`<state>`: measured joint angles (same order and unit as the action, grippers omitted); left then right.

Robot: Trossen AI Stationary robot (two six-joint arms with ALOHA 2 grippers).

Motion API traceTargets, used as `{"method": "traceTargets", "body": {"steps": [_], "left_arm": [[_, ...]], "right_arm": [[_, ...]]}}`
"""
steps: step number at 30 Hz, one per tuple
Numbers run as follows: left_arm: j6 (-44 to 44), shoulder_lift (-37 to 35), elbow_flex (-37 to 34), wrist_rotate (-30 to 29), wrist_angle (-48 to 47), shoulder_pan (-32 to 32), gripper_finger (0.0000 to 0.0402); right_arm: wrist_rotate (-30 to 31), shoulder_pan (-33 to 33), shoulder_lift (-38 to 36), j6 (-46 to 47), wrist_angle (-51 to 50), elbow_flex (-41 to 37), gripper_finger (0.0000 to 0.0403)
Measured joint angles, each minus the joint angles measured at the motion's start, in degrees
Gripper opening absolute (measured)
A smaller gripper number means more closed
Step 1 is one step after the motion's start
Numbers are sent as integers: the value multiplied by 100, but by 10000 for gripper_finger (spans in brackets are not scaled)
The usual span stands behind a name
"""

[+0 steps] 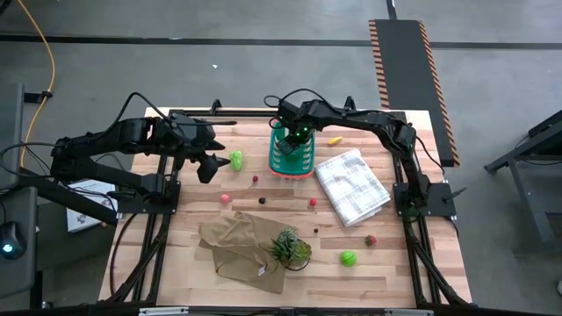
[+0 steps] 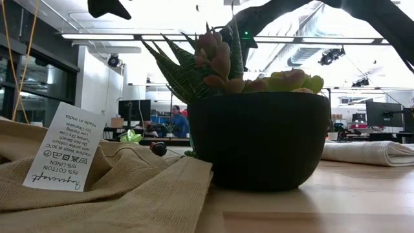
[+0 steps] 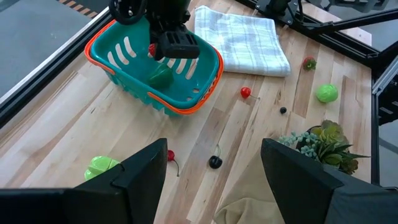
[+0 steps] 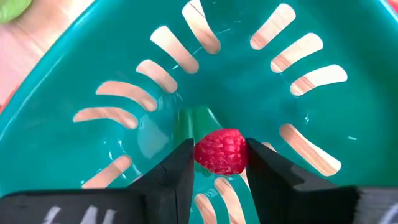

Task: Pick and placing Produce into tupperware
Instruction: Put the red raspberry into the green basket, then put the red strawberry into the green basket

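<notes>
Right now the right pincer (image 4: 221, 163) grips a red raspberry (image 4: 220, 151) inside the teal tupperware (image 1: 283, 163), which sits at twelve o'clock on the table (image 1: 404, 263). The berry looks light, knobbly and stiff, well pinched across its middle. A dark green piece (image 3: 160, 77) lies within. The left pincer (image 3: 214, 180) waits, spread wide, near a light green lump (image 1: 236, 160) at ten o'clock.
</notes>
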<state>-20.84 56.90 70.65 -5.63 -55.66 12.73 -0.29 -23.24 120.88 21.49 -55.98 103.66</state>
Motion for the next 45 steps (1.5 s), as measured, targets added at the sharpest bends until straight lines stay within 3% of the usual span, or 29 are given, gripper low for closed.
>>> {"method": "traceTargets", "body": {"steps": [14, 24, 31, 37, 45], "left_arm": [[0, 0, 0, 0, 0, 0, 248], [0, 0, 0, 0, 0, 1, 248], [0, 0, 0, 2, 0, 0, 248], [0, 0, 0, 2, -1, 0, 248], [0, 0, 0, 2, -2, 0, 248]], "right_arm": [[-167, 2, -2, -100, 8, 0, 154], [-167, 2, -2, -103, -4, 9, 156], [-164, 31, -14, -374, -502, 689, 156], [274, 214, -418, -917, -901, 1538, 156], [475, 402, -1211, -1349, -1312, 1628, 156]]}}
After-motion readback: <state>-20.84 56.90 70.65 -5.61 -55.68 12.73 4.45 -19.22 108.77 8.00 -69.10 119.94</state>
